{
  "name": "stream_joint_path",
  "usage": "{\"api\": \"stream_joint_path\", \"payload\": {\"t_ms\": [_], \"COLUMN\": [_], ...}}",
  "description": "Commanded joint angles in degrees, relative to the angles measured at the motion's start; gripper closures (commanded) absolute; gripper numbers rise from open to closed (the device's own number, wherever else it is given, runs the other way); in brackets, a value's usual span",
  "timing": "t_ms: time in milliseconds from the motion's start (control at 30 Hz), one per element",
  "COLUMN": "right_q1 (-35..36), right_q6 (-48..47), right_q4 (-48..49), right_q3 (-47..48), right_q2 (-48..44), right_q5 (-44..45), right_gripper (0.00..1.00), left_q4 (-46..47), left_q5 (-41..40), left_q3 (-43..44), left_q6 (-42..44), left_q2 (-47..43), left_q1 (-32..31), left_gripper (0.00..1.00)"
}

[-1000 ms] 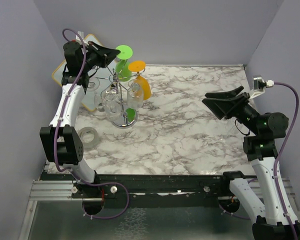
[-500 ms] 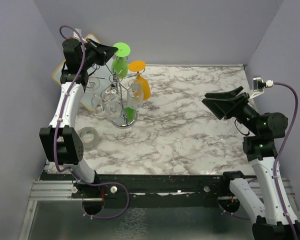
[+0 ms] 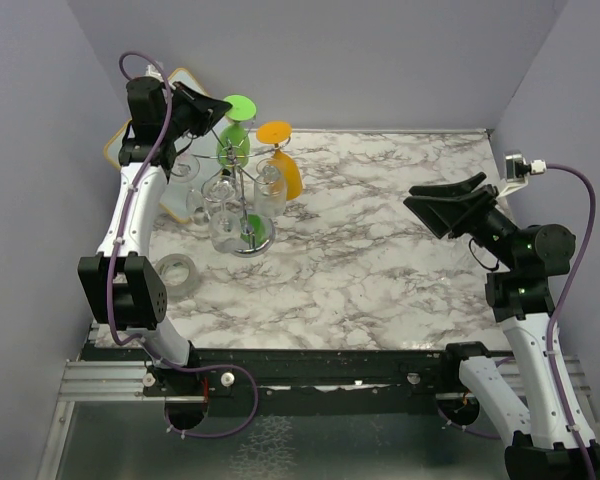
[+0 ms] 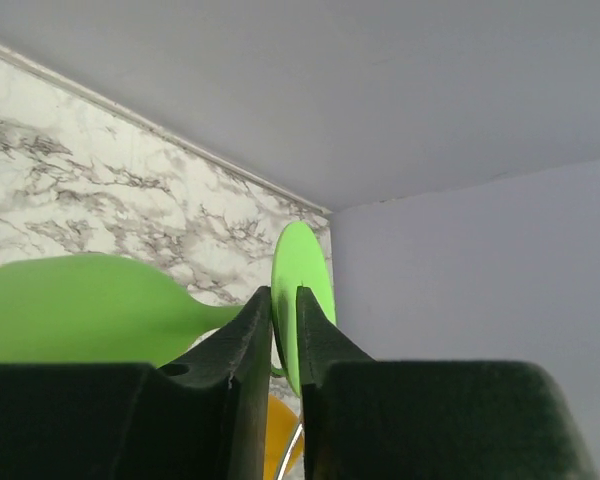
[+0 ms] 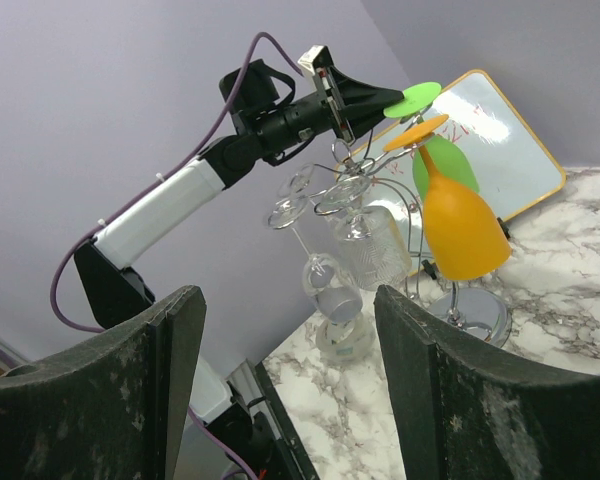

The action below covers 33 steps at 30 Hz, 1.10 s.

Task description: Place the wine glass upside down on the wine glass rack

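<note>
Wine glass (image 3: 232,143): green, inverted, thin round foot.
Rack (image 5: 477,315): chrome wire, mirror disc base.
Left gripper (image 4: 283,302): clamped on the foot.
Right gripper (image 5: 285,320): opened wide, empty.

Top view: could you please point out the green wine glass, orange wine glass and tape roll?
green wine glass (image 3: 240,105), top view, foot.
orange wine glass (image 3: 290,178), top view, bowl.
tape roll (image 3: 163,270), top view, left edge.

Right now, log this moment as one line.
left tool shut on green wine glass foot | glass foot-up at wine glass rack | not released | right tool open, apart
</note>
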Motion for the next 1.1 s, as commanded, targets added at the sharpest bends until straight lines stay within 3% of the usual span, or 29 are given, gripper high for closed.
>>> {"api": "stream_joint_path", "payload": {"t_ms": [0, 100, 433, 800, 933, 1067], "right_q1": [0.1, 0.1, 0.1, 0.1, 0.1, 0.1], "right_q6": [-0.5, -0.5, -1.9, -3.0, -9.3, -17.0], "right_q4": [-0.2, -0.5, -8.5, -11.7, -19.5, -29.5], "right_q3": [0.3, 0.6, 2.8, 3.7, 6.6, 10.2], "right_q2": [0.2, 0.2, 2.4, 4.2, 6.1, 7.8], "right_q5": [-0.4, -0.5, 0.3, -0.5, 1.6, 7.5], "right_gripper": [0.27, 0.27, 0.26, 0.27, 0.26, 0.26], "left_q4": [-3.1, -4.4, -11.6, -20.7, -21.1, -21.0], "left_q5": [-2.5, -3.0, -7.0, -14.0, -12.9, -11.1], "left_q3": [1.6, 2.2, 4.4, 6.3, 6.3, 4.1], "left_q6": [3.2, 4.6, 10.8, 21.0, 24.5, 29.0], "left_q2": [-1.2, -1.8, -4.3, -9.8, -14.2, -20.6], "left_q1": [0.2, 0.2, 0.6, 0.7, 0.7, 0.7], "left_gripper": [0.80, 0.69, 0.50, 0.40, 0.39, 0.30]}}
